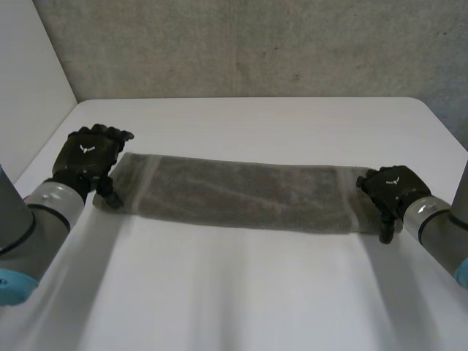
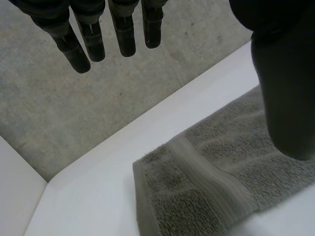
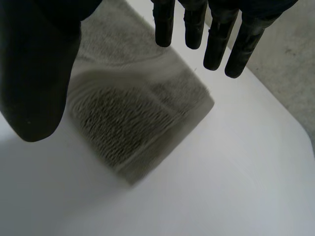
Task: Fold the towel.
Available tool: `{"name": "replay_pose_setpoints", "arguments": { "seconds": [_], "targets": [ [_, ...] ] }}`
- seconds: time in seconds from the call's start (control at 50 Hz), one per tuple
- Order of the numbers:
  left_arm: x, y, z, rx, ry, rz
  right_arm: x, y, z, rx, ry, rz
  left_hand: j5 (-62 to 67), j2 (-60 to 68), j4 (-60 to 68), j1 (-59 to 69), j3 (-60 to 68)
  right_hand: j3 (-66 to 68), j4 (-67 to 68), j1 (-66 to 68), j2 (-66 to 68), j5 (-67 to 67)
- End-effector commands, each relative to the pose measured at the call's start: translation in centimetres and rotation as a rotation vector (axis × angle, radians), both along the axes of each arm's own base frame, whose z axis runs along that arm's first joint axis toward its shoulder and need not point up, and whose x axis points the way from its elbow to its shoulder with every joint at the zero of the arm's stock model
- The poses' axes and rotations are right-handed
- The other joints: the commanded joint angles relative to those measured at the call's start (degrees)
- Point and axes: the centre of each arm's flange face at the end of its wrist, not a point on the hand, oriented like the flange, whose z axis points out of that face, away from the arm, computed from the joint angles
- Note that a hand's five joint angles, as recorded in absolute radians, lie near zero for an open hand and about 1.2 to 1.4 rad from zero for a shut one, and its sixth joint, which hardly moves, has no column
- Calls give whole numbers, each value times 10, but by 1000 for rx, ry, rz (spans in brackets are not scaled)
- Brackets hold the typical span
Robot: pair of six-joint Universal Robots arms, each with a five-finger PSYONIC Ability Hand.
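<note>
A grey towel [image 1: 241, 194] lies folded into a long strip across the white table [image 1: 241, 292]. My left hand [image 1: 91, 155] hovers at the strip's left end, fingers [image 2: 125, 34] straight and apart from the thumb, with the towel's end [image 2: 216, 191] below and nothing held. My right hand [image 1: 391, 189] is at the strip's right end, also open; its fingers [image 3: 211, 37] are straight beside the towel's folded end [image 3: 133, 118], clear of the cloth.
The table's far edge [image 1: 248, 99] meets a grey concrete wall [image 1: 248, 44]. A white panel [image 1: 29, 80] stands at the left. Bare tabletop stretches in front of the towel and behind it.
</note>
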Motion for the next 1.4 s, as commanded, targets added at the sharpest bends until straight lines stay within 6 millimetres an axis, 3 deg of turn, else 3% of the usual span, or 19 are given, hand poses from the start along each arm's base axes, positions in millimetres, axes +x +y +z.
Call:
{"name": "replay_pose_setpoints", "arguments": {
  "seconds": [0.02,0.12,0.2,0.42,0.52,0.56,0.6,0.64,0.66,0.72,0.76,0.82,0.94,0.96,0.98,1.02,1.16,1.28,1.4],
  "targets": [
    [-3,7,-16,-14,4,-11,-8,-11,-29,6,1,-27,-124,-45,-51,-50,-40,63,58,67,63,69],
    [-4,10,-20,-26,6,-18,-9,-18,-40,-6,12,-29,-124,-45,-51,-50,-40,249,244,252,248,255],
    [-6,15,-24,-21,6,-30,-21,-29,-38,-22,9,-77,-124,-45,-51,-50,-40,659,654,663,659,665],
    [-11,20,-15,-67,17,-50,-82,-64,5,-170,156,-296,-124,-45,-51,-50,-40,660,655,664,660,666],
    [-11,20,-13,-72,25,-49,-80,-76,27,-271,298,-286,-124,-45,-51,-50,-40,660,655,664,660,666],
    [-11,20,-12,-70,34,-48,-59,-74,35,-310,298,-235,-124,-45,-51,-50,-40,660,655,664,660,666],
    [-11,20,-12,-63,56,-45,16,-56,52,-404,234,-53,-124,-45,-51,-50,-40,660,655,664,660,666],
    [-11,19,-12,-59,66,-44,51,-43,56,-435,201,33,-124,-45,-51,-50,-40,660,655,664,660,666],
    [-11,19,-12,-59,66,-44,85,-27,51,-447,171,123,-124,-45,-51,-50,-40,660,655,664,660,666],
    [-10,19,-12,-52,82,-41,114,-13,46,-461,145,204,-124,-45,-51,-50,-40,660,655,664,660,666],
    [-9,18,-12,-52,83,-37,173,27,37,-495,88,398,-124,-45,-51,-50,-40,660,655,664,660,666],
    [-8,17,-12,-52,83,-32,216,69,14,-474,52,586,-124,-45,-51,-50,-40,660,655,664,660,666],
    [-7,16,-12,-52,83,-30,247,103,-11,-455,25,728,-124,-45,-51,-50,-40,660,655,664,660,666],
    [-7,16,-12,-51,83,-29,252,104,-12,-461,22,740,-124,-45,-51,-50,-40,459,454,463,459,465],
    [-7,16,-13,-49,83,-30,253,104,-13,-461,23,737,-124,-45,-51,-50,-40,163,158,166,162,169],
    [-7,16,-13,-49,83,-30,253,103,-13,-460,17,733,-124,-45,-51,-50,-40,-40,-45,-36,-40,-34],
    [-6,16,-13,-48,82,-27,242,96,9,-455,-14,693,-124,-45,-51,-50,-40,-40,-45,-36,-40,-34],
    [-6,16,-14,-46,82,-29,197,76,39,-314,-109,528,-124,-45,-51,-50,-40,-40,-45,-36,-40,-34],
    [-13,23,-16,-40,71,-60,141,78,12,-61,-48,421,-116,-36,-42,-41,-31,-40,-45,-36,-40,-34]
  ]
}}
